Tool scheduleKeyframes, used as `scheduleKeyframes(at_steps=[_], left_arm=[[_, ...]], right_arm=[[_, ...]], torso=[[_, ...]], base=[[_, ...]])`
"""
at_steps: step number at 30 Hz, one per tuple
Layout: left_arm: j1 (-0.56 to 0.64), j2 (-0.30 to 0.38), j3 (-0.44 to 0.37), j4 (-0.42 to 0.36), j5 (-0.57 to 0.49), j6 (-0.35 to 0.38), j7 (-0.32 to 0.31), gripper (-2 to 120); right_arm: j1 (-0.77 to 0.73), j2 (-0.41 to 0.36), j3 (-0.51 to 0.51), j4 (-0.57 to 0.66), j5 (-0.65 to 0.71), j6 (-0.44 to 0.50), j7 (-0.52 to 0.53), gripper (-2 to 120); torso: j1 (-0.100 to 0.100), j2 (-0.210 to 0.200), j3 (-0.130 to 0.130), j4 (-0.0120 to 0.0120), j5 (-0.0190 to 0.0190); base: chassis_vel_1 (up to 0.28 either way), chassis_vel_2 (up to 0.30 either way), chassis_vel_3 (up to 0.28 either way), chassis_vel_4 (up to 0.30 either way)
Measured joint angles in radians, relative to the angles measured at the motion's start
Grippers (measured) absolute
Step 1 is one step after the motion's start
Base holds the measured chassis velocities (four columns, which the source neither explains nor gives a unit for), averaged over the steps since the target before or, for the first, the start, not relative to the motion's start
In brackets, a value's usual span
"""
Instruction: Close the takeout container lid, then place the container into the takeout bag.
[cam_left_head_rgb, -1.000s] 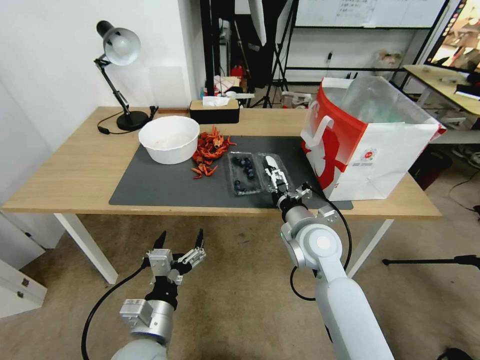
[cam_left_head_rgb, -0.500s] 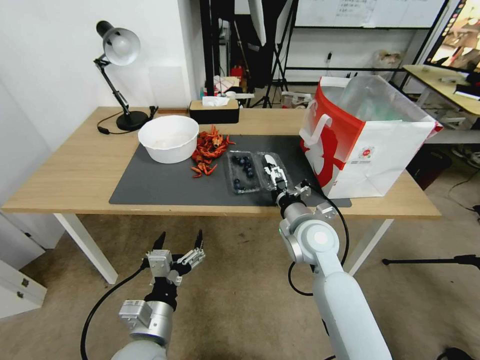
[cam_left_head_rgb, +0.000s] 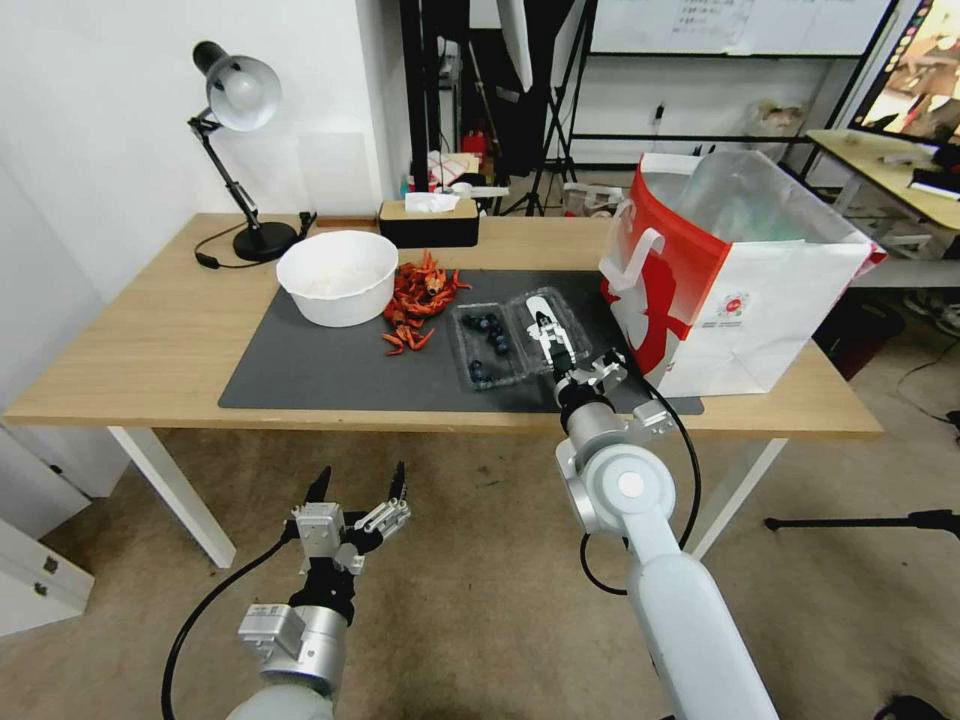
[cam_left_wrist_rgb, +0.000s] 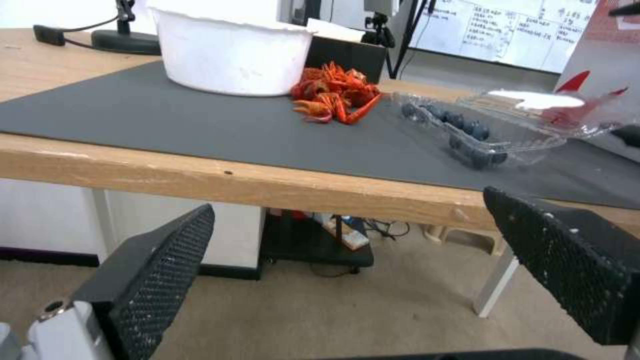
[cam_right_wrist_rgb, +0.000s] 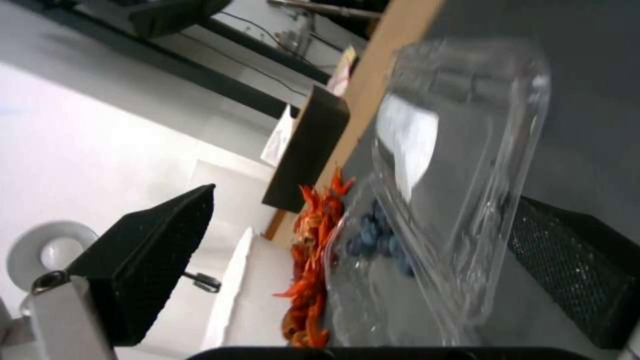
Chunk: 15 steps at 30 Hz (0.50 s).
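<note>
The takeout container (cam_left_head_rgb: 487, 350) lies open on the dark mat, with blueberries (cam_right_wrist_rgb: 377, 239) in its left half. Its lid (cam_left_head_rgb: 548, 318), the clear half with a white label, is tilted up off the mat. My right gripper (cam_left_head_rgb: 560, 348) is open at the lid's near edge. In the right wrist view one finger (cam_right_wrist_rgb: 573, 260) sits under the lid (cam_right_wrist_rgb: 453, 175) and the other stands apart from it. The takeout bag (cam_left_head_rgb: 740, 290) stands open just right of the container. My left gripper (cam_left_head_rgb: 355, 490) hangs open below the table's front edge, holding nothing.
A round white bowl (cam_left_head_rgb: 338, 277) and a pile of red crayfish (cam_left_head_rgb: 418, 300) lie left of the container on the mat (cam_left_head_rgb: 320, 365). A desk lamp (cam_left_head_rgb: 240, 150) and a tissue box (cam_left_head_rgb: 430, 222) stand at the table's back.
The lid has risen from lying flat to a tilt, with the right gripper raised under its near edge. The left arm has not moved.
</note>
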Motion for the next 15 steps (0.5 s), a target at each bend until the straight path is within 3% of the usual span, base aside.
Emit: scheduleKeyframes(at_steps=[2,15], left_arm=[[0.002,-0.001,0.000,0.000,0.001,-0.004,0.000,100],[0.006,-0.004,-0.003,0.000,0.002,-0.015,-0.001,100]], right_arm=[[0.000,-0.006,-0.010,-0.010,-0.087,0.002,-0.030,100],[0.008,-0.032,-0.023,-0.062,-0.280,0.008,-0.175,100]], torso=[[0.000,0.000,0.000,0.0000,0.0000],[0.000,0.000,0.000,0.0000,0.0001]], base=[[0.000,0.000,0.000,0.000],[0.000,0.000,0.000,0.000]])
